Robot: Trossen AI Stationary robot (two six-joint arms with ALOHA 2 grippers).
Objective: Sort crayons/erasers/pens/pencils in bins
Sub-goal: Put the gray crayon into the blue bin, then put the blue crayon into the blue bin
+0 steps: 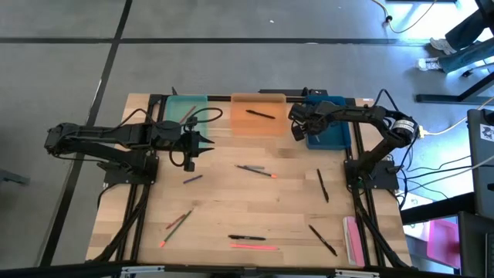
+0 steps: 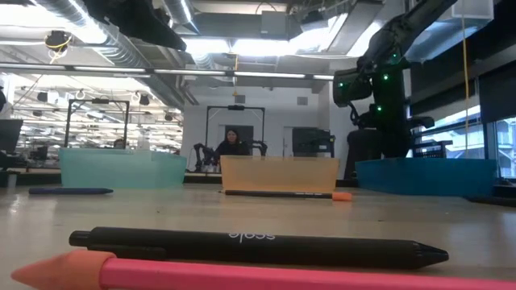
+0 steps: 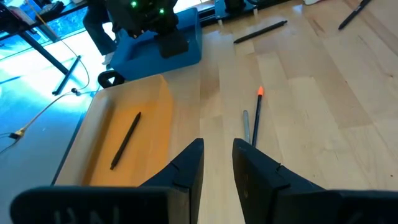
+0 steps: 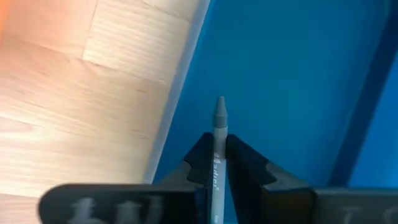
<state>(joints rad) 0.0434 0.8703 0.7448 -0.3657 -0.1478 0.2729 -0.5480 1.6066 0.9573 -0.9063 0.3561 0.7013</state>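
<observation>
Three bins stand along the far edge: teal (image 1: 185,108), orange (image 1: 258,123) with a black pen (image 1: 260,114) lying in it, and blue (image 1: 330,133). My right gripper (image 4: 216,140) hovers over the blue bin's near-left corner (image 1: 297,130), shut on a grey pointed stick (image 4: 219,118). My left gripper (image 3: 217,149) is open and empty, in front of the teal bin (image 1: 199,145). Black pens (image 1: 323,185) (image 1: 323,239) (image 1: 247,238) and pencils (image 1: 257,169) (image 1: 255,247) (image 1: 176,225) lie flat on the table. My right gripper pinches the grey stick's shaft (image 4: 217,163) between its two fingers. The stick lies along the fingers, and its cone tip (image 4: 220,106) pokes out beyond them. It is lifted clear above the blue bin's floor.
A short dark-blue stick (image 1: 193,179) lies near my left gripper. A wide pink strip (image 1: 353,235) rests by the table's right edge. In the low view a black pen (image 2: 258,246) and a pink pencil (image 2: 242,274) lie close to the near edge. A person sits in the room behind.
</observation>
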